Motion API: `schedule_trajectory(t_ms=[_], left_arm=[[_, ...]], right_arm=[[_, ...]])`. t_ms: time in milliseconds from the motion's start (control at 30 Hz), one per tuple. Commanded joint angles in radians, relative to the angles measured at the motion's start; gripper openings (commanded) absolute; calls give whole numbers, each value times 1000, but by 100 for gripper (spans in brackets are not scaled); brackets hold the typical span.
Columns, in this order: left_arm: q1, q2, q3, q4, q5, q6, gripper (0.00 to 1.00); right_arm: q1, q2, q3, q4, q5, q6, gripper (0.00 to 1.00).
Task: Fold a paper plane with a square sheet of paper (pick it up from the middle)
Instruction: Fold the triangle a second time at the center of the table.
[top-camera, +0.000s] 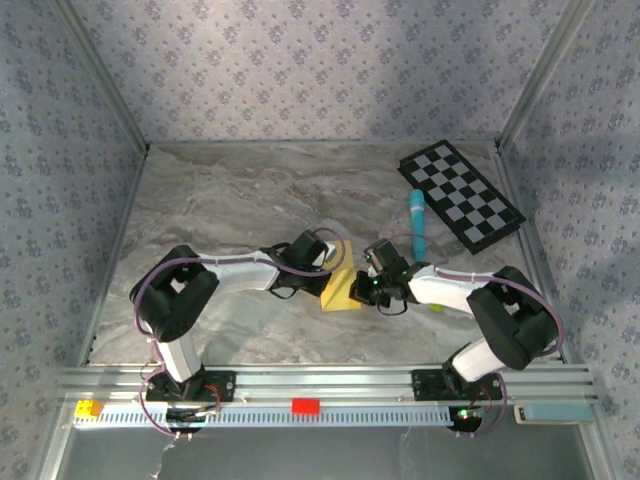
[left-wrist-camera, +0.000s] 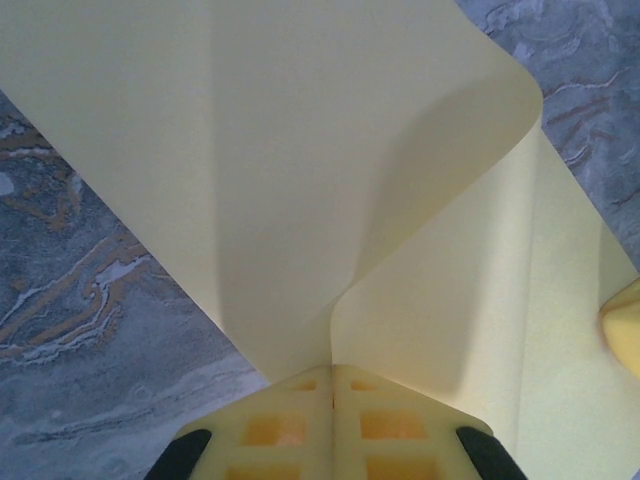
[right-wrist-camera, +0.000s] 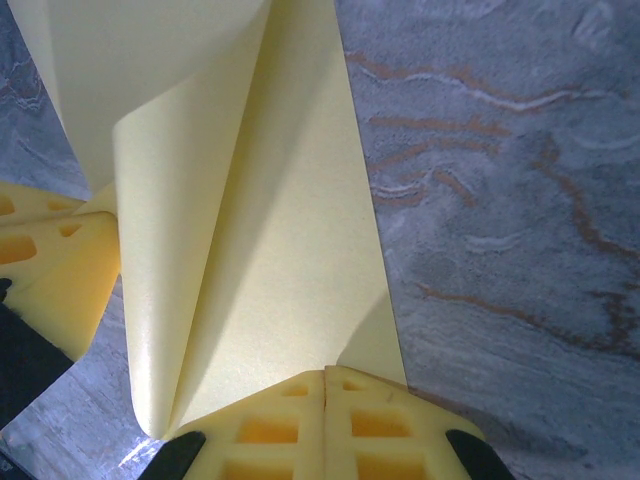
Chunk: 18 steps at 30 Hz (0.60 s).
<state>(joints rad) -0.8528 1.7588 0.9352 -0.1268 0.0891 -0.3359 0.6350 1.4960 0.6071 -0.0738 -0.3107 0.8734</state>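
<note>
While left gripper (left-wrist-camera: 332, 372) and right gripper (right-wrist-camera: 325, 376) clamp the curled square sheet of paper (top-camera: 342, 290), uneven pulling could tear it.

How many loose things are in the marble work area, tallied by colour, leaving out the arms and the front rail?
Yellow: 1, the paper
Light blue: 1, the marker
Black-and-white: 1, the board
Yellow-green: 1, the tiny ball
Total: 4
</note>
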Motion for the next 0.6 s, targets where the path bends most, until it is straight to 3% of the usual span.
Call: schedule_trajectory(t_ms=[0, 333, 567], left_arm=[[3, 25, 16, -17, 12, 18, 0], [3, 37, 5, -31, 17, 9, 0], [2, 42, 3, -31, 18, -5, 0]], right_arm=[[-9, 25, -4, -87, 28, -16, 5], [-23, -61, -1, -11, 5, 13, 9], [-48, -111, -56, 185, -66, 97, 6]])
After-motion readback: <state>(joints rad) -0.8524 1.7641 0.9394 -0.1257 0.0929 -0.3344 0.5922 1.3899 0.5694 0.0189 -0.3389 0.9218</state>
